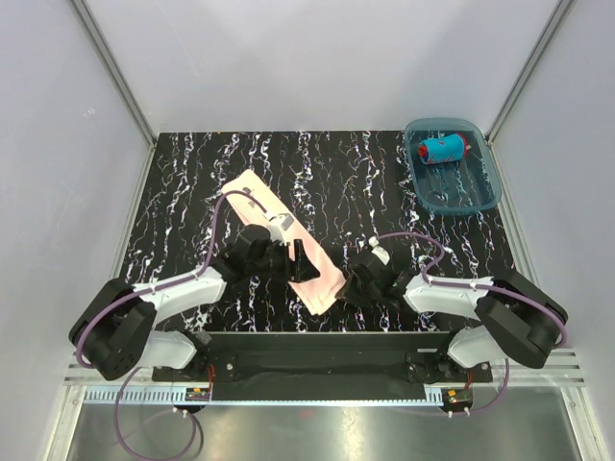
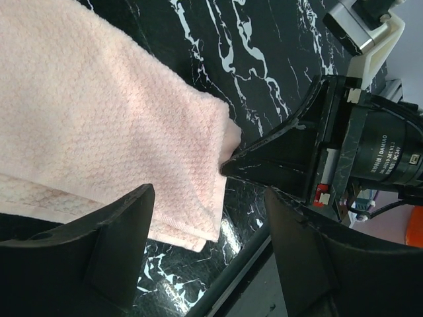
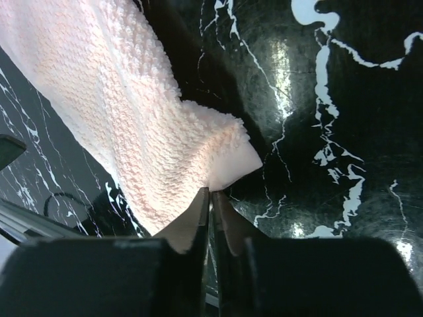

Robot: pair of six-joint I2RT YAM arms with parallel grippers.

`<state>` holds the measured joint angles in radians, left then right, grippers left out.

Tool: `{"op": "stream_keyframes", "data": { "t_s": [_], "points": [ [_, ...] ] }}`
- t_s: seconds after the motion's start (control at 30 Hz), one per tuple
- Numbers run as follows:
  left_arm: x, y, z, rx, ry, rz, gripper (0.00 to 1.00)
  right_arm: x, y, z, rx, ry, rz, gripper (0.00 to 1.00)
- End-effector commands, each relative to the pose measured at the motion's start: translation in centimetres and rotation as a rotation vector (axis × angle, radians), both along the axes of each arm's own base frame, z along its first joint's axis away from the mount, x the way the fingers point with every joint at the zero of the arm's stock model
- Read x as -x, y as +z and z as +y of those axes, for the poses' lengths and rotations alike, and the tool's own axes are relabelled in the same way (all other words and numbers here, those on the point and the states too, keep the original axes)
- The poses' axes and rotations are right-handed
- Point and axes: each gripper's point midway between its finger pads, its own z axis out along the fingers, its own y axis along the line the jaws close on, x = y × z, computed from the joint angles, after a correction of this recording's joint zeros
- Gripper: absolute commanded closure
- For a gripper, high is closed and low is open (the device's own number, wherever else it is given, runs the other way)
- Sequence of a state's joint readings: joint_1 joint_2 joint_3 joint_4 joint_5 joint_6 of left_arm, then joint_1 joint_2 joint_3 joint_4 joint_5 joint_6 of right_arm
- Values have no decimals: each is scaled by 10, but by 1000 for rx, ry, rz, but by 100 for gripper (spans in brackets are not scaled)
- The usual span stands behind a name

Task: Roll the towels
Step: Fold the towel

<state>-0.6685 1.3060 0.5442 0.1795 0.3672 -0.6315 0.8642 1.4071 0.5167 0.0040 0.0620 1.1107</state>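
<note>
- One peach towel (image 1: 255,187), flat: its long axis runs from both pincers away to the far left, so rolling likely starts at this near end.
- One tray (image 1: 461,192), well beyond the right gripper (image 3: 210,195), contains one rolled blue towel (image 1: 442,149).
- The left gripper (image 2: 208,193) is open, straddling the near end.
- The right gripper is clamped on the near corner.

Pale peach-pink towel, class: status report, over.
Right gripper shut on near corner of pale peach-pink towel. Left gripper open over same end. Towel not yet rolled. Rolled blue-and-red towel in translucent blue plastic tray, out of the way.
</note>
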Motion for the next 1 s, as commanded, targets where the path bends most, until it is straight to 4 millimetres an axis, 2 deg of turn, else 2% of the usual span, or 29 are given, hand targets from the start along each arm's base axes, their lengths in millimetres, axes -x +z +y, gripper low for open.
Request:
{"op": "stream_keyframes", "data": {
  "t_s": [0.0,0.07,0.17,0.3,0.37,0.4,0.53,0.6,0.67,0.77,0.87,0.97],
  "points": [
    [-3,13,-11,59,-25,-61,28,4,-13,-24,94,-32,-6,93],
    [0,12,-13,60,-34,-63,28,2,-8,-27,90,-39,-32,100],
    [5,13,-17,67,-54,-74,28,1,0,-30,89,-45,-54,100],
    [8,17,-22,74,-66,-87,28,2,24,-36,63,-57,-90,100],
    [10,19,-26,76,-72,-97,28,6,29,-45,92,-63,-90,100],
    [11,17,-28,74,-79,-97,28,4,40,-44,79,-65,-111,100],
    [24,23,-49,101,-150,-126,28,5,48,-50,111,-53,-113,100],
    [25,23,-55,93,-155,-140,28,8,44,-49,133,-29,-92,100],
    [26,21,-56,74,-144,-146,28,15,39,-45,131,17,-60,69],
    [24,14,-51,43,-122,-138,28,28,32,-42,102,58,-23,42],
    [24,9,-45,10,-117,-142,28,35,32,-55,101,48,-40,32],
    [25,6,-41,-13,-115,-146,29,36,35,-75,124,-13,-73,29]
  ]
}}
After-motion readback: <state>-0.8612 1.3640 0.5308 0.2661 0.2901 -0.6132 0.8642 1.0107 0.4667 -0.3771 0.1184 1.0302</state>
